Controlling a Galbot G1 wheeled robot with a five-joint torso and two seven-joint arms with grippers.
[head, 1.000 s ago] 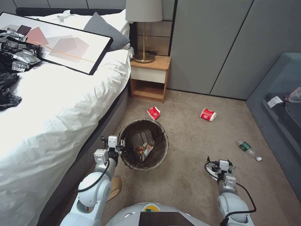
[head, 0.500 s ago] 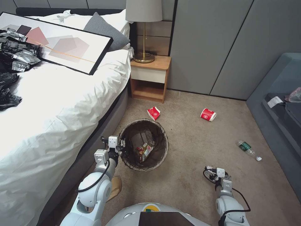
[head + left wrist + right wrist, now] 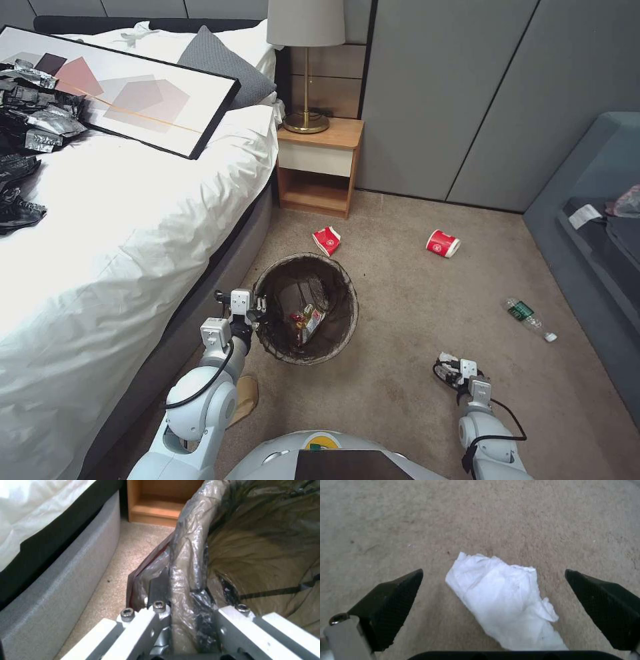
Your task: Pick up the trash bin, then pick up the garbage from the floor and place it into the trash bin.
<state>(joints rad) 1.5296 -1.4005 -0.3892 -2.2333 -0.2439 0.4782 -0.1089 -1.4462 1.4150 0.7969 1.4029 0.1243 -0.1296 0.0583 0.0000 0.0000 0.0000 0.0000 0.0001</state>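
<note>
Head view: the trash bin (image 3: 306, 308), its see-through bag liner (image 3: 337, 293) folded over the rim, stands on the beige carpet (image 3: 413, 313) just beside the grey bed base (image 3: 200, 293), with the left gripper (image 3: 257, 313) at its near-left rim. In the left wrist view the jaws are clamped on the lined rim (image 3: 186, 562), one finger (image 3: 159, 590) outside the wall and the other inside against the crinkled liner. Snack wrappers (image 3: 307, 320) in red and yellow lie at the bottom of the bin. The right gripper (image 3: 448, 368) hangs low over the carpet to the right of the bin and well apart from it. In the right wrist view its two black fingers (image 3: 391, 605) are spread wide on either side of a crumpled white tissue (image 3: 506, 600), which lies flat on the carpet between them; neither finger touches it. Farther off, a flattened red-and-white paper cup (image 3: 327, 240) lies just beyond the bin's far rim, near the wooden nightstand (image 3: 320, 167). A second red paper cup (image 3: 443, 243) lies on its side to the right. A clear bottle with a green label (image 3: 528, 317) rests on the carpet near the grey sofa (image 3: 587, 220). A brown paper bag (image 3: 243, 397) lies on the carpet beside the left arm
</note>
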